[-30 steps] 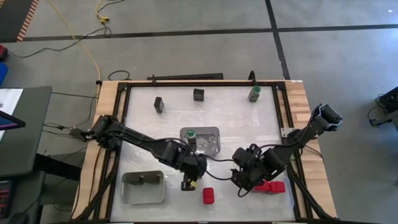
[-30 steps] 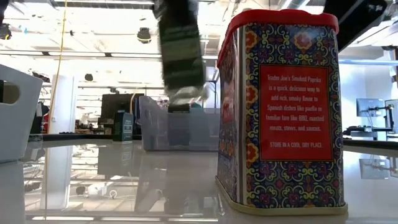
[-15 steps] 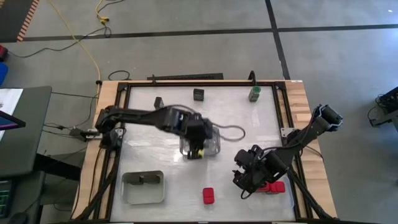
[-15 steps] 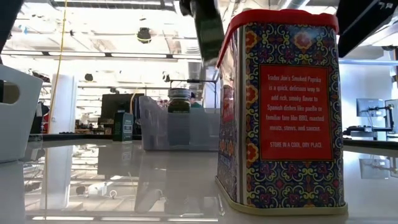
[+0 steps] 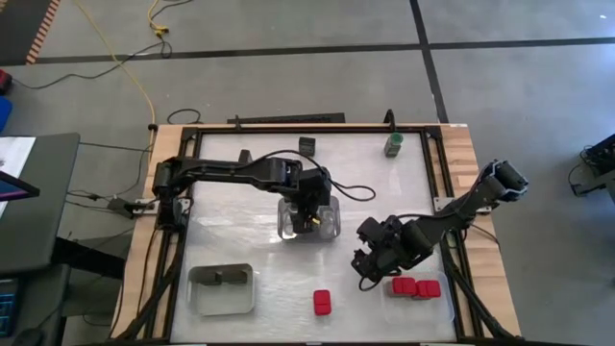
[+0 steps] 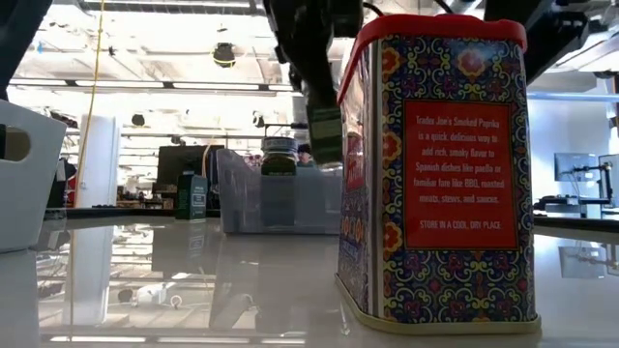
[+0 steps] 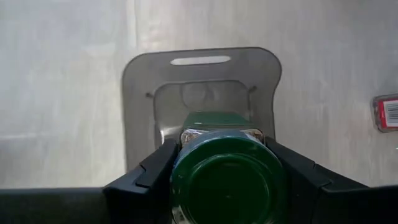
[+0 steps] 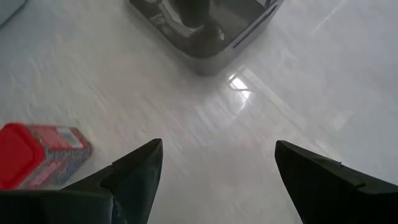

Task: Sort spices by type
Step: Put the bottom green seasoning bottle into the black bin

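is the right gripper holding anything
No: in the right wrist view the right gripper has its jaws spread wide with only bare table between them.

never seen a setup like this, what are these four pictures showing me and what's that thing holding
Two dark robot arms work at a white table. One picture looks straight down, one sits at tabletop level behind a red-topped paprika tin, and two come from cameras on the arms' wrists. The left claw grips a green-lidded jar above a clear tray. The right claw is open and empty, near two red tins grouped together. Dark boxes stand along the far edge.
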You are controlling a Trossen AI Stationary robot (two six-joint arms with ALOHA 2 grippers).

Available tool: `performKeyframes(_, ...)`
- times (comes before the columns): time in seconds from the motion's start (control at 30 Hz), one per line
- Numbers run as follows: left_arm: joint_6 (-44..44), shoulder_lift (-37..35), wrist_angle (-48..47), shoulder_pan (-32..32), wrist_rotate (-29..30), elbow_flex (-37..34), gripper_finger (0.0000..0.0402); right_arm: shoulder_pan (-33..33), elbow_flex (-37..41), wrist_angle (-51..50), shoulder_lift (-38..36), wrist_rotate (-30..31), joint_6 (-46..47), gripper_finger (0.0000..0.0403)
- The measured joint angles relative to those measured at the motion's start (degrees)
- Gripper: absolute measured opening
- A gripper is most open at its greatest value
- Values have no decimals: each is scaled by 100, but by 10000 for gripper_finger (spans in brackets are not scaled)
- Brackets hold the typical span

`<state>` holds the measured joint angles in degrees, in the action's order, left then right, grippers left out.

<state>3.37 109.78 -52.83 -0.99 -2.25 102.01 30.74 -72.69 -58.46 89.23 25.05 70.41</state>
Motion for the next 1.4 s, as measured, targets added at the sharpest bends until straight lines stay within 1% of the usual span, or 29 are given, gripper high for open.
performKeyframes(0.2, 63, -1, 430, -101, -10, -391, 190, -125, 0, 75, 0, -12, 8, 338)
performKeyframes(0.43, 213, -1, 474, -282, -34, -395, 190, -191, 0, 205, -2, -61, 9, 338)
performKeyframes(0.53, 239, 137, 467, -318, -76, -369, 190, -205, 0, 256, -2, -61, 11, 338)
performKeyframes(0.7, 240, 399, 439, -280, -135, -350, 190, -203, 2, 312, -2, -63, 10, 338)
performKeyframes(1.33, 212, 561, 365, -281, 38, -305, 190, -202, 2, 340, -2, -83, -42, 338)
performKeyframes(1.4, 205, 572, 327, -280, 38, -305, 197, -201, 2, 340, -2, -83, -40, 338)
